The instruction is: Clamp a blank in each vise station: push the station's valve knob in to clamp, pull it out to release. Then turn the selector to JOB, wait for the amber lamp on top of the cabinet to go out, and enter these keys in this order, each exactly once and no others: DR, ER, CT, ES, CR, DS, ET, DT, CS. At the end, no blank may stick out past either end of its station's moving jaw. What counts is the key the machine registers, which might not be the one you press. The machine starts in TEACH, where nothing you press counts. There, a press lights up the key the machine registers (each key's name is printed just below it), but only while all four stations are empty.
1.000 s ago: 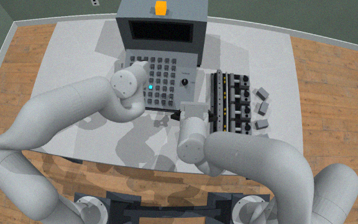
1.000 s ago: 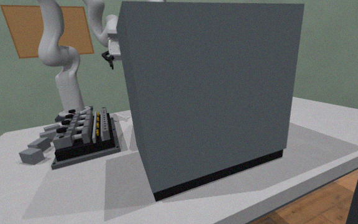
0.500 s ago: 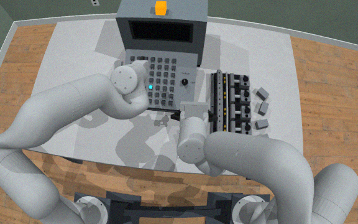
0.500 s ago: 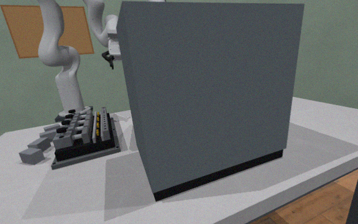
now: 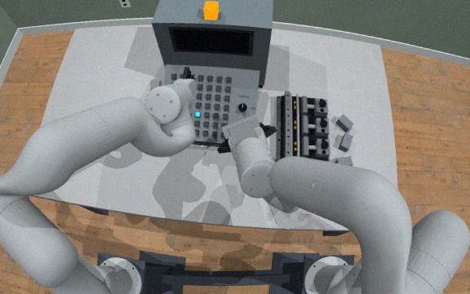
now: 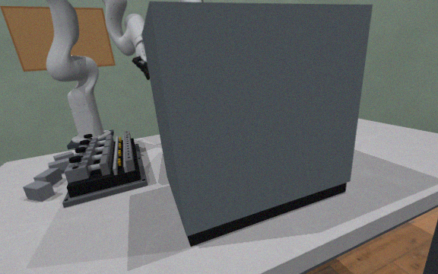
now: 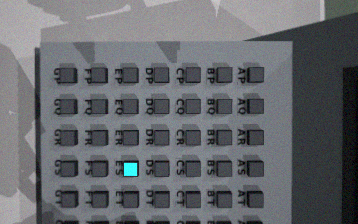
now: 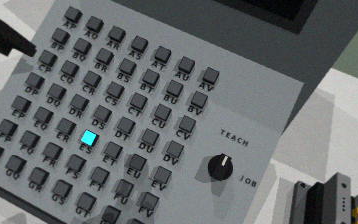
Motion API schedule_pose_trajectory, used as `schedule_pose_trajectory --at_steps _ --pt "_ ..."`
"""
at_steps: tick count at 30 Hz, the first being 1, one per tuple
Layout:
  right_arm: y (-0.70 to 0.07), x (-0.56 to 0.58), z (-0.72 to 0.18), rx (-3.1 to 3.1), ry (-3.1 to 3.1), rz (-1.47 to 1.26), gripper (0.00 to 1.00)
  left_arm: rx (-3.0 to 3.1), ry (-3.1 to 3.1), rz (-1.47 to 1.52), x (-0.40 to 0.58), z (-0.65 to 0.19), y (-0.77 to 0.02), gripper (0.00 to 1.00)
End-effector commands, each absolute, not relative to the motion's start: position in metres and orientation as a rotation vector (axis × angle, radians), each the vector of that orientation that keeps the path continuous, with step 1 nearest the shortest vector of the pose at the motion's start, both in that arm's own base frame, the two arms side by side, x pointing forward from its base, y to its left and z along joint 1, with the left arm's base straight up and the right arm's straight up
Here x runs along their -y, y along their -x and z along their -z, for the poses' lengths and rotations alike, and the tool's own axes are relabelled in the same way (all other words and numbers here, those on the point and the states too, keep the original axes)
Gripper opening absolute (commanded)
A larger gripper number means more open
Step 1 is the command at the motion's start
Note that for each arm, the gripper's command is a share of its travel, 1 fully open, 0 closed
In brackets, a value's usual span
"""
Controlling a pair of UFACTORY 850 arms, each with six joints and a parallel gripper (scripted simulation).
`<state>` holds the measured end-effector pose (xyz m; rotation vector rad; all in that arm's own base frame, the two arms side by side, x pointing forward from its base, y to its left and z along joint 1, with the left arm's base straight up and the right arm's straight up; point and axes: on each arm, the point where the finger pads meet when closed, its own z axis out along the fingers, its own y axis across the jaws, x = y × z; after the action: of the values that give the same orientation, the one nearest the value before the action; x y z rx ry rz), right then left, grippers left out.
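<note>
The key grid shows in the top view and both wrist views. Key ES (image 5: 197, 114) (image 7: 130, 169) (image 8: 89, 138) glows cyan. The selector (image 5: 242, 107) (image 8: 221, 167) points at TEACH. The amber lamp (image 5: 210, 11) looks bright. The vise fixture (image 5: 288, 126) (image 6: 128, 152) shows no blank in its visible stations. Grey blanks (image 5: 344, 122) (image 6: 38, 190) lie beside it on the table. My left gripper (image 5: 187, 74) is open and empty above the upper-left keys; one of its fingers enters the right wrist view. My right gripper (image 5: 246, 138) is open and empty above the panel's lower right corner.
The cabinet (image 5: 212, 28) (image 6: 261, 114) stands behind the keys, with a dark screen (image 5: 212, 41). It blocks most of the exterior view of the grippers. The right arm (image 5: 321, 180) covers the near end of the vise fixture in the top view.
</note>
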<state>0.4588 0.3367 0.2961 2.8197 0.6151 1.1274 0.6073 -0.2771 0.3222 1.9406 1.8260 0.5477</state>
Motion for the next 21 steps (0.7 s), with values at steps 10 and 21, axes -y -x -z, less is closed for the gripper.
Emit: schedule_pose_trajectory --at_steps 10,21 --pt "-0.5 -0.365 -0.305 -1.504 -2.498 -1.069 1.0 -1.825 -1.939 -0.548 0.277 -0.323 -0.608 1.0" --pt "-0.515 -0.362 -0.305 -1.981 -2.148 -0.977 1.0 -1.825 -1.939 -0.548 0.277 -0.323 -0.608 1.0"
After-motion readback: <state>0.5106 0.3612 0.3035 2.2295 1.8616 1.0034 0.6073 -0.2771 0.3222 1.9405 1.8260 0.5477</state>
